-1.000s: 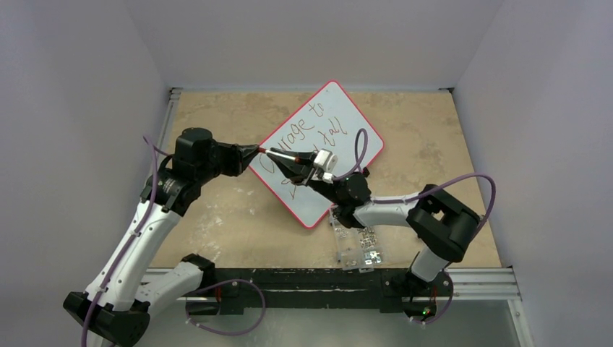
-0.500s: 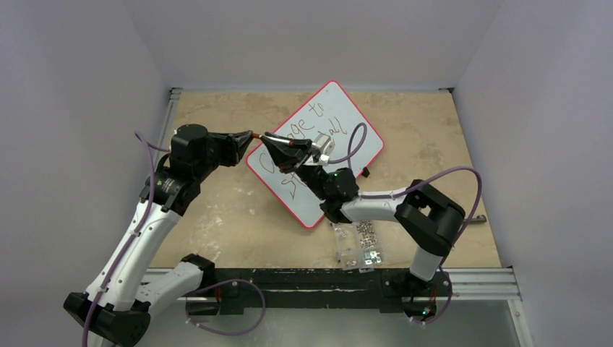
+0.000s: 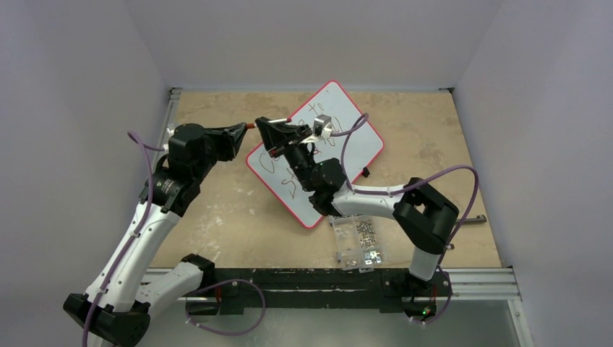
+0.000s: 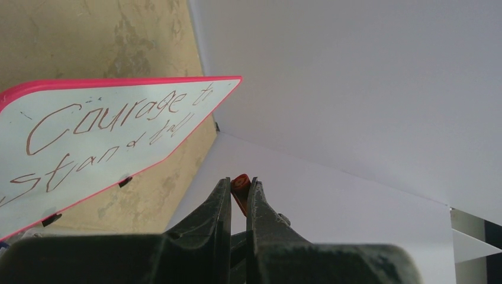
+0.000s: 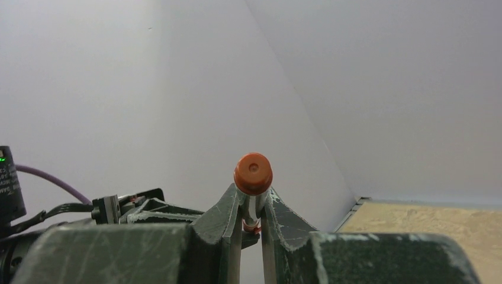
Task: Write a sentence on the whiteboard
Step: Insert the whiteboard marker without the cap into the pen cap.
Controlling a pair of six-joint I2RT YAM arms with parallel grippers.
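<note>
The sentence (image 4: 106, 133) reads whole, "Courage to stand tall" in two lines, on the whiteboard (image 3: 361, 137), which lies flat and askew on the bench (image 3: 217, 210). So the writing looks done to me. What is left, I judge, is capping the marker and setting it down.

My right pincer (image 5: 251, 195) is clenched on the marker (image 5: 253, 170), whose orange-red end pokes out past the fingertips. My left pincer (image 4: 238, 181) is pinched almost closed on a small orange-red piece (image 4: 241, 189), probably the cap. Both hang raised over the board's left corner, tips near each other; whether they touch I cannot tell.
</note>
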